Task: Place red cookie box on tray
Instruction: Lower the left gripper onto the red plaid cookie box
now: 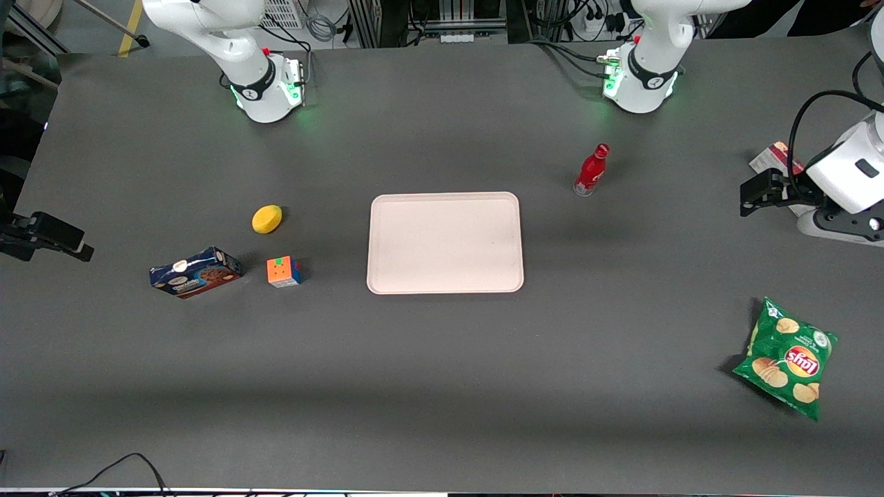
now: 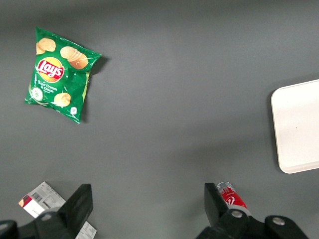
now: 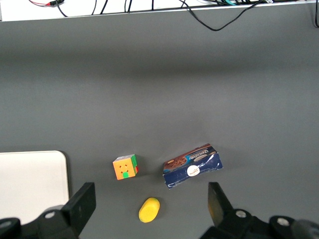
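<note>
The red cookie box (image 1: pixel 774 157) lies flat at the working arm's end of the table, partly hidden by the arm. In the left wrist view its grey-white printed side (image 2: pixel 43 195) shows beside one finger. My left gripper (image 1: pixel 760 193) hovers above the table next to the box, a little nearer the front camera. In the left wrist view it (image 2: pixel 148 206) is open, with bare table between the fingers (image 2: pixel 79 203). The pale pinkish-beige tray (image 1: pixel 445 241) sits empty mid-table; one end of it shows in the left wrist view (image 2: pixel 299 127).
A red bottle (image 1: pixel 592 170) stands between the tray and the gripper. A green chips bag (image 1: pixel 787 359) lies nearer the front camera. A blue cookie box (image 1: pixel 195 272), a colour cube (image 1: pixel 284 271) and a yellow lemon-like object (image 1: pixel 266 219) lie toward the parked arm's end.
</note>
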Controlling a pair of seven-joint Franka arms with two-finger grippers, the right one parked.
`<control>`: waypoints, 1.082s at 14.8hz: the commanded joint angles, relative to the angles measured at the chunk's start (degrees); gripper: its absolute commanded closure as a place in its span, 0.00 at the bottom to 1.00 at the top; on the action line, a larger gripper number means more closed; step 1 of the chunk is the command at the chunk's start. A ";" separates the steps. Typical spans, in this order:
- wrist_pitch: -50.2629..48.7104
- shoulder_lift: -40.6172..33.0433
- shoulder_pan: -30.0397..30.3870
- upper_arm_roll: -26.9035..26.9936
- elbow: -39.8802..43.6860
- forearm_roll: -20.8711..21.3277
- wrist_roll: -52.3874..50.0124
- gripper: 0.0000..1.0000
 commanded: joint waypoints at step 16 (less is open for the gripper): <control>-1.09 1.43 -0.54 3.86 1.35 1.66 0.15 0.00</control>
